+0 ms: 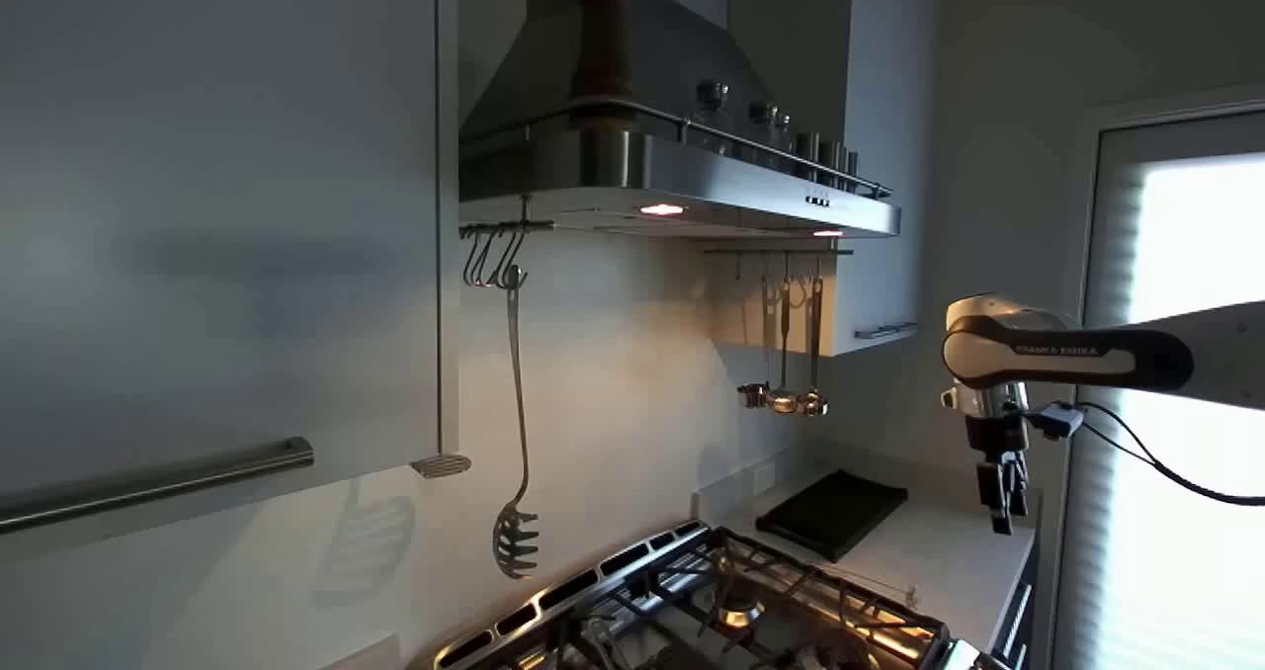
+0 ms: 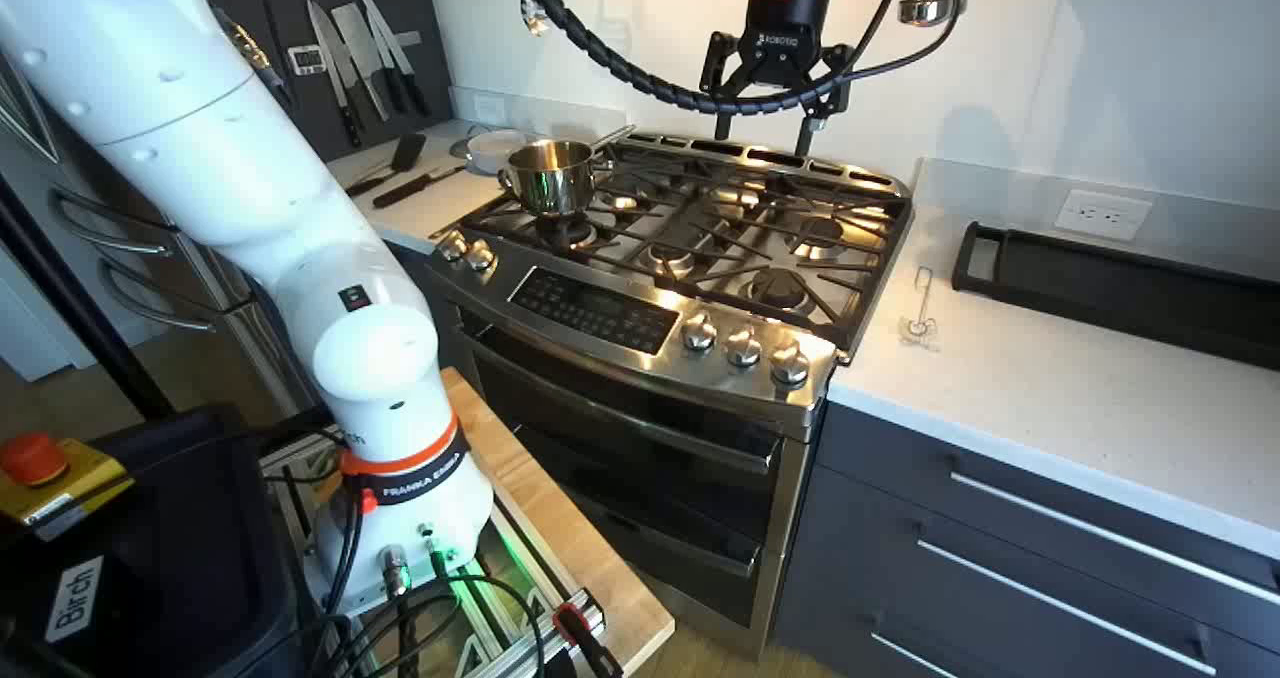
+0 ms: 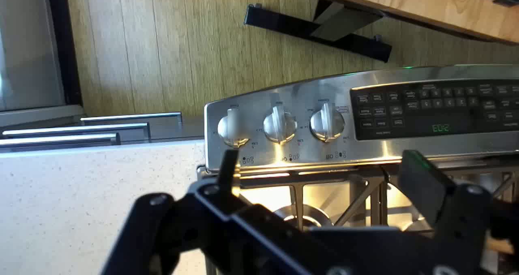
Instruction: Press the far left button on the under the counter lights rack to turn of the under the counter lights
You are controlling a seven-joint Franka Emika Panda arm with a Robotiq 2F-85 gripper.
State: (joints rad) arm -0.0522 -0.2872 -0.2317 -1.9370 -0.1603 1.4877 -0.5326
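Observation:
A steel range hood (image 1: 751,178) hangs over the stove in an exterior view. A row of small dark buttons (image 1: 818,200) sits on its front face; single buttons are too small to tell apart. Two lights under the hood are lit, a nearer light (image 1: 662,209) and a farther light (image 1: 828,232). My gripper (image 1: 1003,497) points down, lower than the hood and apart from it. In another exterior view the gripper (image 2: 763,133) hangs above the stove with its fingers spread. In the wrist view the gripper (image 3: 321,159) is open with nothing between its fingers. The hood is out of the wrist view.
The gas stove (image 2: 610,358) has a steel pot (image 2: 552,180) on it. A black tray (image 2: 1120,283) and a whisk (image 2: 920,308) lie on the counter (image 2: 1050,418). Utensils (image 1: 786,354) and a pasta spoon (image 1: 516,413) hang below the hood. Bottles and jars (image 1: 712,107) stand on the hood's railed ledge.

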